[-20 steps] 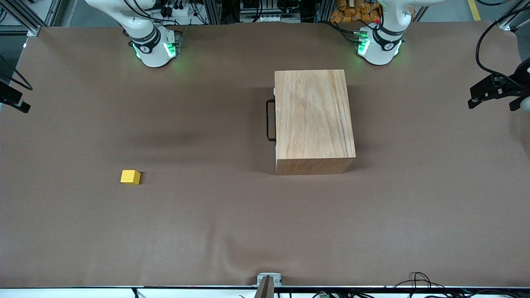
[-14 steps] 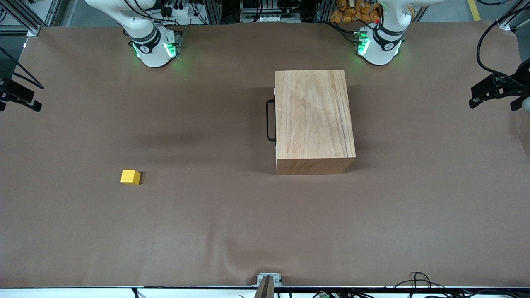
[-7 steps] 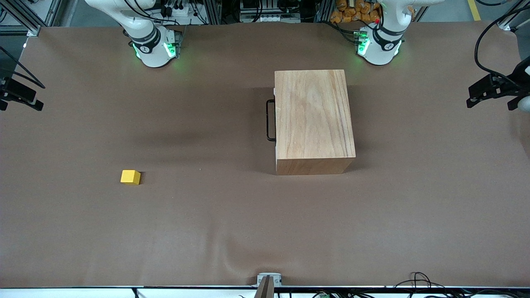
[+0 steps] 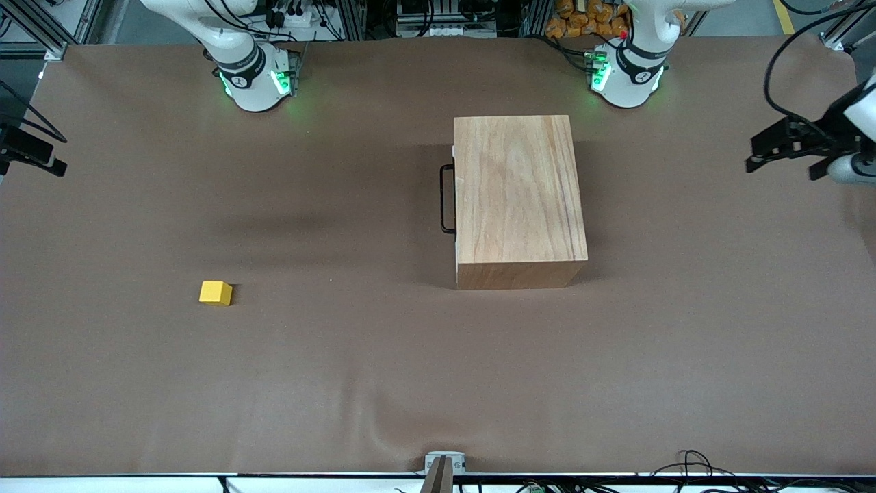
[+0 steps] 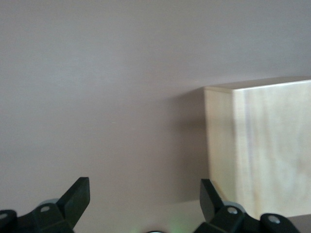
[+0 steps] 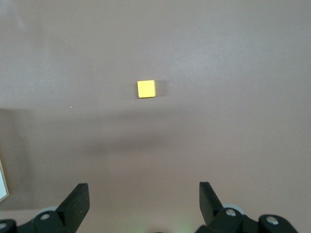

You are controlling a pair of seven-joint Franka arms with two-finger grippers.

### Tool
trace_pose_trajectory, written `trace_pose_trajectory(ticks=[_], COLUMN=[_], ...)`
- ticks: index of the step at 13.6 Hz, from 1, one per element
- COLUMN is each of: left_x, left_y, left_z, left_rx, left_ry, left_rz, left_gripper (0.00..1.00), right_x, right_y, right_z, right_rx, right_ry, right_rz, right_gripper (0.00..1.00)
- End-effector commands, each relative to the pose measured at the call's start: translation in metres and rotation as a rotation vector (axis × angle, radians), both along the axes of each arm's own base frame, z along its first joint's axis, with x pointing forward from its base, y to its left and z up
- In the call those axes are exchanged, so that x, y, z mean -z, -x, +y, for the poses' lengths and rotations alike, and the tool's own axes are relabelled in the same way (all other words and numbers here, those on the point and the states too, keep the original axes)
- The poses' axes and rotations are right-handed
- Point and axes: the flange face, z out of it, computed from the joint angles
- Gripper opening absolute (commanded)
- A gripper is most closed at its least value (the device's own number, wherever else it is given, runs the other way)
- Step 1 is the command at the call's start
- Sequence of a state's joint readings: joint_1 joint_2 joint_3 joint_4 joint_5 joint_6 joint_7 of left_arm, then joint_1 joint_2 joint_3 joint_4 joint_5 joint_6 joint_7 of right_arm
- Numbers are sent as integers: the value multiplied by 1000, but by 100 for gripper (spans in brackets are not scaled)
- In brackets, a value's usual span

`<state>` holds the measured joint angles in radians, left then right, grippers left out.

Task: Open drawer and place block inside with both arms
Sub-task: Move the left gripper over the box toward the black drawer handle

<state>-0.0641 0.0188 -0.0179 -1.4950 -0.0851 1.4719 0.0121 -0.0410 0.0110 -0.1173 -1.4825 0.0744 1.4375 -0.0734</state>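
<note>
1. wooden cabinet (image 4: 518,198), drawer (image 4: 454,188) closed, black handle (image 4: 446,198) facing the right arm's end.
2. yellow block (image 4: 216,293) sits well apart, nearer the front camera.
3. left gripper (image 4: 780,147) and right gripper (image 6: 143,204) both released, above bare table (image 4: 383,383).
4. no readable writing.

left hand (image 4: 780,154): raised, fingers spread | right hand (image 6: 141,204): raised, fingers spread wide
</note>
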Motion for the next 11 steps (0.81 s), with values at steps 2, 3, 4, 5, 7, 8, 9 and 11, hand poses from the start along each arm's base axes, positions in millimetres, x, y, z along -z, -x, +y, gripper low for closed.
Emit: trace_pose_trajectory(ticks=[2,3,4,5,7,8,9,11], left_x=[13,19,24,28,37,43,48,58], left_y=[-5,-8,-7,-7,-9,-9,-7,1], left_z=[-78,-91,-109,-132,-176,-198,-217,-255], left_rx=[-31,-27,-41,-61,-90,-110,-123,-113], left_ry=[-1,0,-2,-6,-14,-19,-22,-18], left_rz=[41,51,62,69,82,88,92,84], left_gripper=[100,100,100,100,100,100,100,100], right_x=[0,0,-1,-3,-3,-3,-3,-3], right_y=[2,2,1,1,0,0,0,0], right_z=[-3,1,4,7,17,17,17,17], right_rx=[-1,-9,-15,-21,-38,-38,-38,-38], right_ry=[-21,-21,-21,-20,-20,-20,-20,-20], right_rz=[3,4,1,-3,-3,-3,-3,-2], right_gripper=[100,100,100,100,100,100,100,100])
